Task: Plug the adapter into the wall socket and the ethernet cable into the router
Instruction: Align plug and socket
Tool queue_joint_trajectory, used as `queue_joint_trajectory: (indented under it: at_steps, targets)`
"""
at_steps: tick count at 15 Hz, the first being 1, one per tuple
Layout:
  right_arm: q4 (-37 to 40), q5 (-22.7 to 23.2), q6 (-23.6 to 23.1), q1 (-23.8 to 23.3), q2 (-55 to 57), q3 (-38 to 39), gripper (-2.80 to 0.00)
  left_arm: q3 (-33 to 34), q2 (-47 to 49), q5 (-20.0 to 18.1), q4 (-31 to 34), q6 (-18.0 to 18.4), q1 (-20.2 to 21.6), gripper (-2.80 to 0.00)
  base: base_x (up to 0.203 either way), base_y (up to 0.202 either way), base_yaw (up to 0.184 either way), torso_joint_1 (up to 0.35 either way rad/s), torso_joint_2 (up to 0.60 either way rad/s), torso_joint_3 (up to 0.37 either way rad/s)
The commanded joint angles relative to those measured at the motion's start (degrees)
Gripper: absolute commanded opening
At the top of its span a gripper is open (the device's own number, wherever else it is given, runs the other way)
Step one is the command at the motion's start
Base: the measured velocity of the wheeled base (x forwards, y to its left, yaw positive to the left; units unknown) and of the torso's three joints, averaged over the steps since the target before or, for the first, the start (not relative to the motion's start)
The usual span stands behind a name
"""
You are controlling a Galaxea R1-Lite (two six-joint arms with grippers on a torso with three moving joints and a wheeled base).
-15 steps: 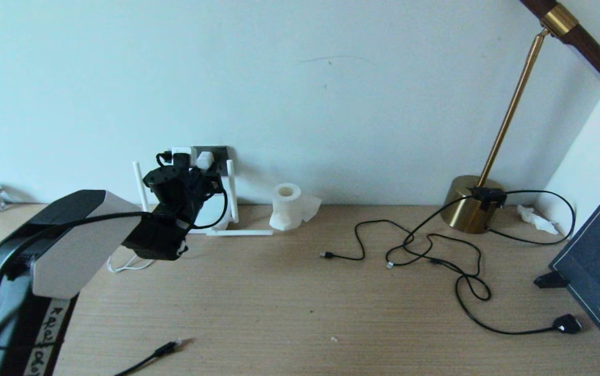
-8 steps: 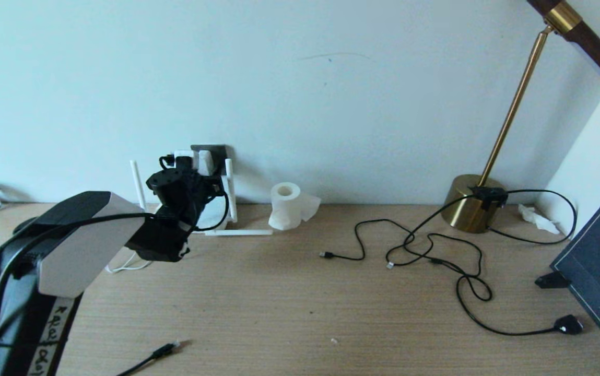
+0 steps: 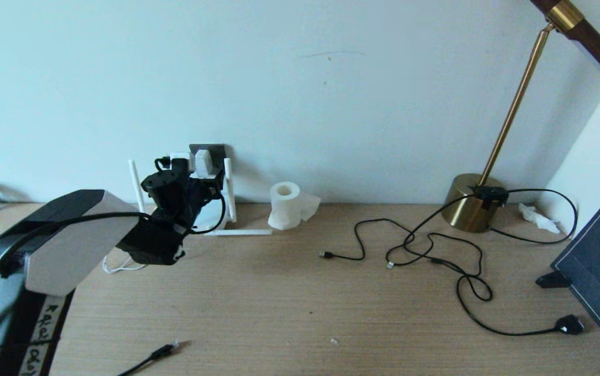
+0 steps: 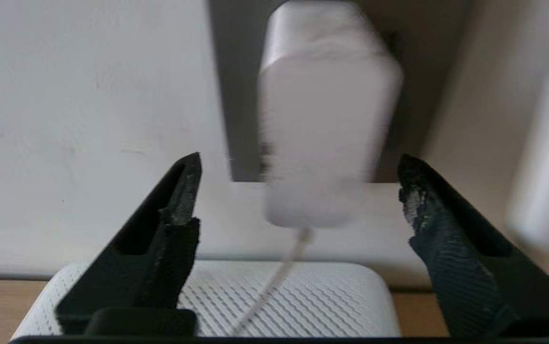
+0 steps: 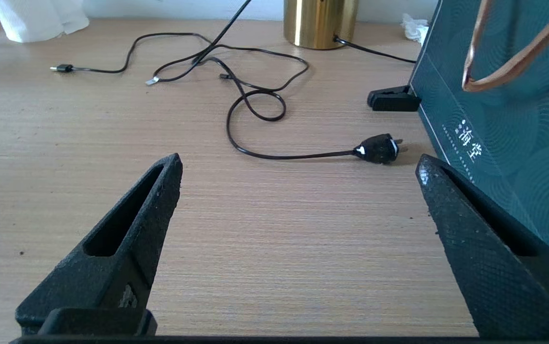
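While the adapter [image 4: 329, 114] is sitting against the wall socket [image 4: 236, 91] above the router [image 4: 274, 301], you are seeing the left gripper [image 4: 298, 200] spread around it, untouching; right gripper [image 5: 298, 191] is hanging spread over the desk [image 5: 264, 248].

White adapter [image 4: 327, 119] on a dark grey wall socket [image 4: 241, 95], white mesh-patterned router [image 4: 279, 301], pale wood-grain table [image 3: 300, 303], brass-gold lamp base [image 3: 469, 206].

- Left gripper [image 4: 298, 191] fingers, closed on the adapter [image 4: 324, 110] earlier, now stand spread clear of both its sides.
- The adapter now sits upright against the wall socket [image 3: 215, 152], formerly tilted toward 2 o'clock.
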Motion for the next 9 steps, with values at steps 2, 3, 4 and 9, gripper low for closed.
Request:
queue_joint_trajectory:
  at_steps: [2, 3, 4, 9]
  targets:
    - [-0.04, 0.0, 0.0, 0.01, 0.09, 0.08, 0.0, 7.34, -6.8, -0.52, -2.59, -0.01, -0.27, 0.0, 0.0, 0.0, 0.0, 0.0, 0.0, 0.0]
    - [-0.04, 0.0, 0.0, 0.01, 0.09, 0.04, 0.0, 10.13, -9.15, -1.18, -3.23, -0.04, -0.56, 0.0, 0.0, 0.0, 0.0, 0.0, 0.0, 0.0]
    - [-0.04, 0.0, 0.0, 0.01, 0.08, 0.07, 0.0, 13.91, -12.16, -2.17, -3.83, -0.04, -0.83, 0.0, 0.0, 0.0, 0.0, 0.0, 0.0, 0.0]
    - [-0.04, 0.0, 0.0, 0.01, 0.05, 0.04, 0.0, 32.59, -29.16, -6.03, -5.92, 0.02, -1.15, 0.0, 0.0, 0.0, 0.0, 0.0, 0.0, 0.0]
